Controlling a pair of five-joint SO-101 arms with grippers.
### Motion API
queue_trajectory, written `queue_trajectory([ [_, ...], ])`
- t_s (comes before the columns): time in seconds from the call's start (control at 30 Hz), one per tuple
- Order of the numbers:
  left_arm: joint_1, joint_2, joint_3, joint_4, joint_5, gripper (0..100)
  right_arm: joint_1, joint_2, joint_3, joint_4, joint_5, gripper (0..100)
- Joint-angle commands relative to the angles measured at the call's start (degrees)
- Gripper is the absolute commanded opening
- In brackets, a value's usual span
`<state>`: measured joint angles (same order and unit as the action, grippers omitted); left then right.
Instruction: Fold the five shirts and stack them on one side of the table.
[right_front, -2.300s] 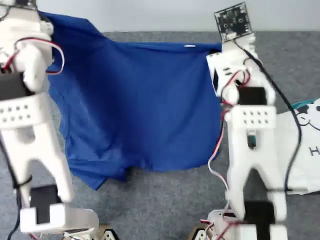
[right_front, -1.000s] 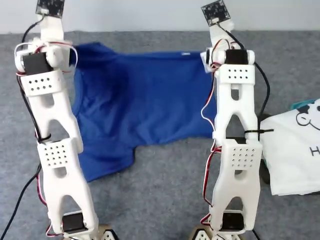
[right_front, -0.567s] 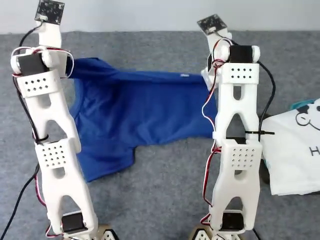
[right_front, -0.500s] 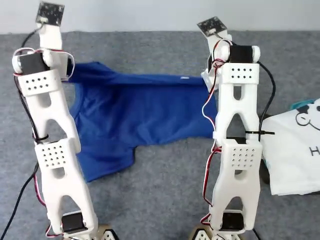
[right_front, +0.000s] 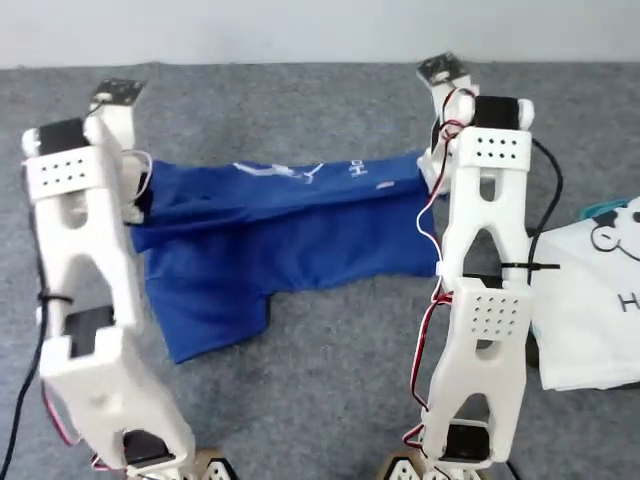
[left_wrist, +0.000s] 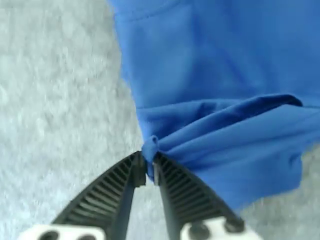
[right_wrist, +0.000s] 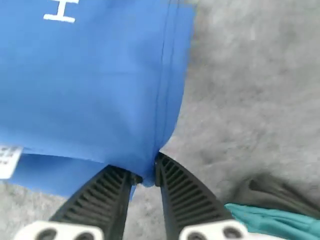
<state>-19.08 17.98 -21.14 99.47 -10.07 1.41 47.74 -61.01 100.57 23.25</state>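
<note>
High view: blue shirt lies with its far edge doubled over, grey table showing all round it. Left gripper pinches its left edge, right gripper its right edge; white shirt lies near, beyond that edge.

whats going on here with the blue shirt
Two arms are mid-fold on a blue shirt spread on the grey table. The left gripper is shut on a bunched bit of one end, the right gripper on the other end. The shirt's far edge lies doubled over, white print showing. A white shirt lies at the table's right edge.
</note>
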Motion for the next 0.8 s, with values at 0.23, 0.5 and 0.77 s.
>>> queue_trajectory([
  [0.23, -2.8, -8.3, 14.5, -0.9, -3.9, 1, 2.6, -1.1, 4.9, 2.5, 0.4, 0.9],
  [0.5, -2.8, -7.9, 15.3, -1.1, -4.0, 1, 2.6, -0.7, 10.1, 2.4, 0.3, 0.9],
  [0.77, -2.8, -7.7, 21.1, -3.0, -7.3, 1, 2.6, -0.5, 14.7, 2.2, 0.3, 0.9],
])
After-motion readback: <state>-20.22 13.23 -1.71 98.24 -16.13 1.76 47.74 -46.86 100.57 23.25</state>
